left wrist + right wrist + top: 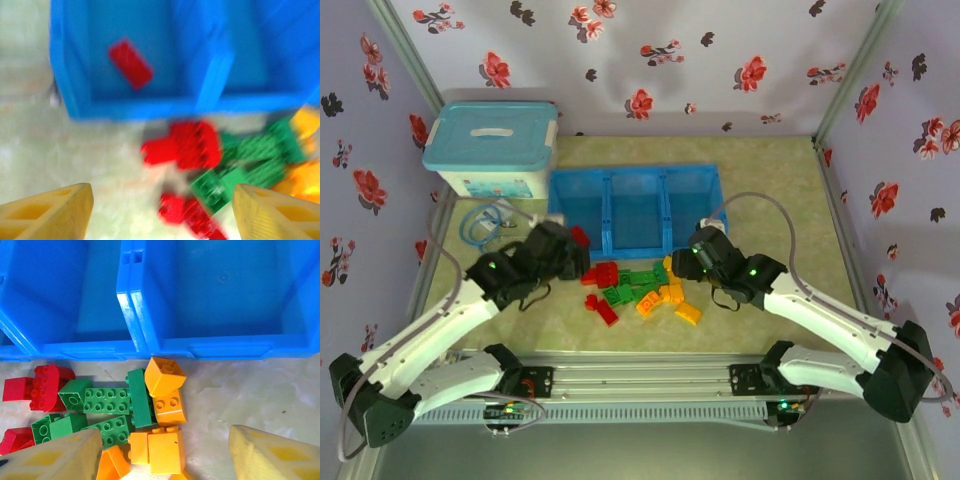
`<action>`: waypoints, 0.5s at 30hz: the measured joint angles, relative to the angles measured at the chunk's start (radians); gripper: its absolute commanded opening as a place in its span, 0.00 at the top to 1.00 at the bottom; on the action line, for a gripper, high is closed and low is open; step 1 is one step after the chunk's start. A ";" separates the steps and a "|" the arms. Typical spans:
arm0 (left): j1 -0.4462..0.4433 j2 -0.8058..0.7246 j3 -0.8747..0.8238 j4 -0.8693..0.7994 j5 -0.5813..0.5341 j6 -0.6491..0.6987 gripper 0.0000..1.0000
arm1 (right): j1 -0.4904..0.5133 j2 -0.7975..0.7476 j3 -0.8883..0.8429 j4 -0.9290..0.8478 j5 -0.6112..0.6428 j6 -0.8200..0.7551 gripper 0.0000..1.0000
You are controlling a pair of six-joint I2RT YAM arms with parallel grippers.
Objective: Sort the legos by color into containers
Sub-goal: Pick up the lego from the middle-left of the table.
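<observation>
Containers (638, 244): three joined blue bins, set across the far half of the counter (770, 190), just right of a white box with a light-blue lid (495, 150). One red brick (131, 62) is seen inside the left bin, lying slantwise (the left wrist view is blurred, so contact with the bin floor cannot be confirmed). Bare blue floor is shown in the middle and right bins in the right wrist view.

The other legos (640, 290) are heaped on the counter just in front of the tray's front wall. Reds are to the left, greens in the middle and yellow-orange to the right, many of them touching.

Left jaws are held wide apart above the red end of the heap, near the left bin's front wall. Nothing is held between the yellow fingers (47, 212). Right jaws are likewise parted, fingers (270, 455) hanging over the orange bricks, nothing gripped.
</observation>
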 measured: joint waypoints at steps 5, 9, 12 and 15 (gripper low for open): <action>-0.049 -0.050 -0.150 -0.011 0.036 -0.092 0.34 | 0.034 0.070 0.040 -0.010 0.011 0.000 0.33; -0.066 -0.048 -0.188 0.032 0.066 -0.127 0.34 | 0.050 0.114 0.055 -0.010 0.014 0.000 0.34; -0.067 -0.007 -0.212 0.074 0.090 -0.142 0.34 | 0.062 0.143 0.070 -0.010 0.014 0.000 0.34; -0.068 0.049 -0.228 0.117 0.108 -0.145 0.35 | 0.078 0.165 0.089 -0.010 0.017 0.000 0.34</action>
